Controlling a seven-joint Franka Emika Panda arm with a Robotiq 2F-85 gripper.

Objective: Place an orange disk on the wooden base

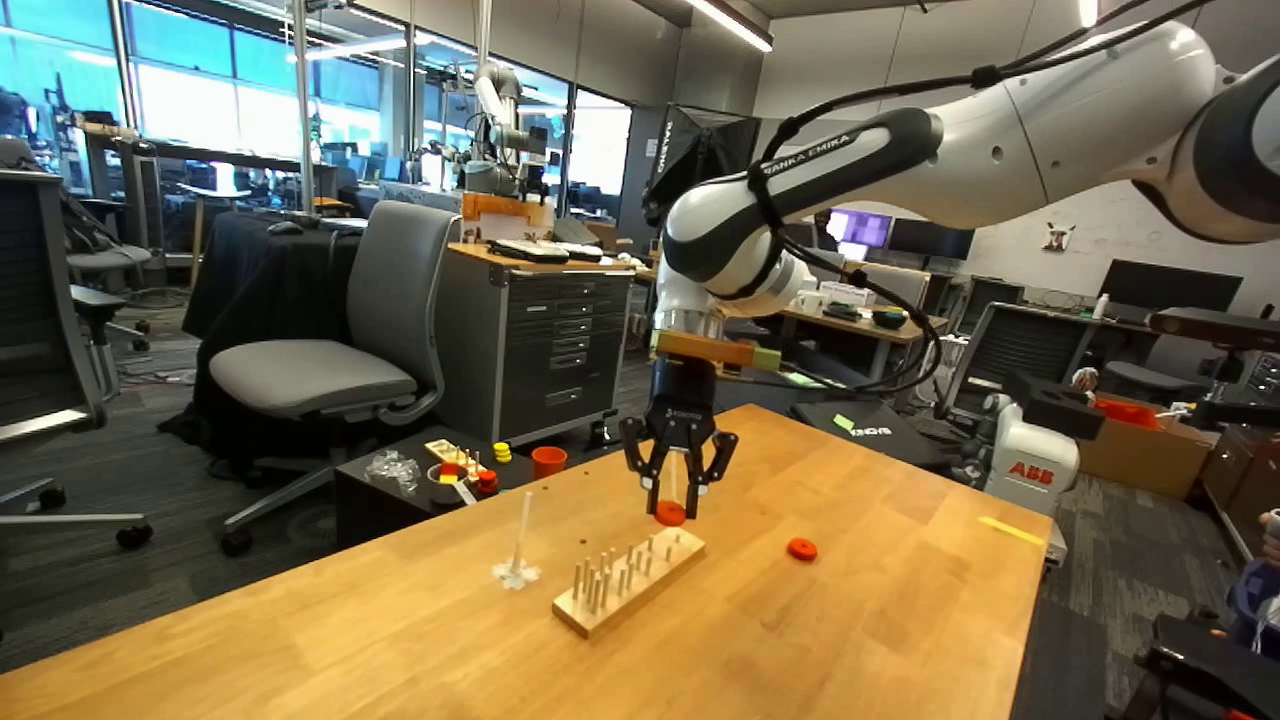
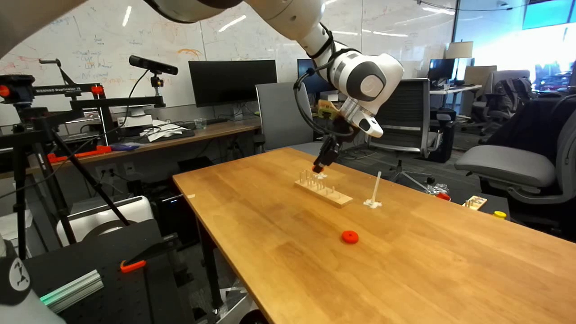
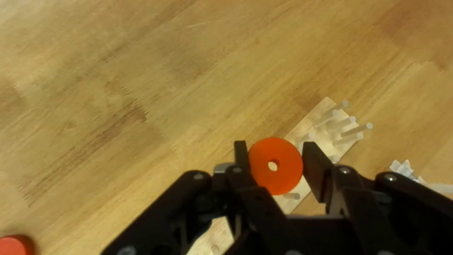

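In the wrist view the Robotiq gripper (image 3: 275,159) grasps the holed orange disk (image 3: 279,182), jaws at its nine and three o'clock; the disk hides part of the pegged wooden base (image 3: 321,141) running toward two o'clock

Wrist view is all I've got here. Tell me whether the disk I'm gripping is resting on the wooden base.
Observer: It isn't. Both exterior views show the orange disk held by the gripper, raised above the wooden base.
Operator: Now describe the red piece cut off at my lower left corner.
Observer: An exterior view shows it whole: a second orange disk, lying flat on the tabletop.
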